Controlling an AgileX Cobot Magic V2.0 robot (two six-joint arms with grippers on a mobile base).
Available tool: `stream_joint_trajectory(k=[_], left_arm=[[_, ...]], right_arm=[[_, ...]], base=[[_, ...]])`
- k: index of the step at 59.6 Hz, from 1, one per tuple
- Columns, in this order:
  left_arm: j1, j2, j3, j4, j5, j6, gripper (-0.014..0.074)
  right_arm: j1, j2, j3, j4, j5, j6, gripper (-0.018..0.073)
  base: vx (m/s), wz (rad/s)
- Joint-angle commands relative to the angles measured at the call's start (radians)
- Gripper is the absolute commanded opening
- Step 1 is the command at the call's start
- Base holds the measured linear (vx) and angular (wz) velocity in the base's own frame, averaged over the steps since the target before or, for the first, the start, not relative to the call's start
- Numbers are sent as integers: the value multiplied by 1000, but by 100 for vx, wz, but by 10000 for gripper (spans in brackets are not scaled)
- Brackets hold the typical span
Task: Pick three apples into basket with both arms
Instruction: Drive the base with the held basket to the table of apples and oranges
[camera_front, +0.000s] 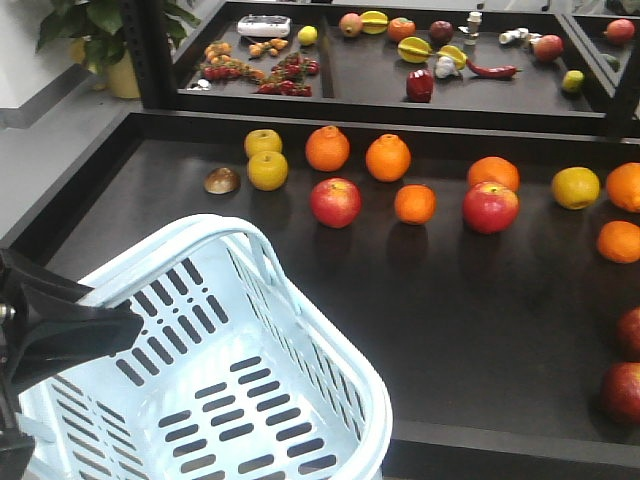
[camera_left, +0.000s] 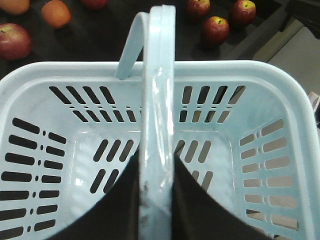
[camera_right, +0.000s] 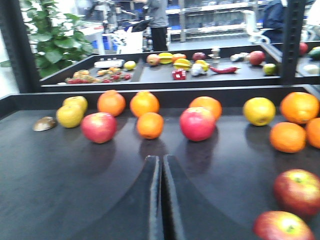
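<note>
The left gripper (camera_left: 156, 167) is clamped on the basket handle (camera_left: 159, 75), one finger each side. The right gripper (camera_right: 161, 160) points forward, fingers pressed together, empty.

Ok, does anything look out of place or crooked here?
Only the basket stands out: it is tilted, held by its handle in the left gripper. Nothing looks spilled or damaged.

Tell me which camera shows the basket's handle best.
The left wrist view: the handle runs down mid-frame, clamped between the left gripper fingers. The front view shows it only as a low arc along the basket far rim. The right wrist view misses it.
</note>
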Motion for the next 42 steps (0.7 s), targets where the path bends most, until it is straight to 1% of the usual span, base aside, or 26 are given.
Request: stream_joint_trajectory(k=[1,42], left_arm=[[-4,-13,-26,-48,-83,-11,-6],[-4,-13,-26,-48,-83,-11,-6]], right_arm=[[-7,-13,12,-8,-73,-9,-5],[-7,-13,12,-8,-73,-9,-5]], base=[[6,-23],[6,-24]])
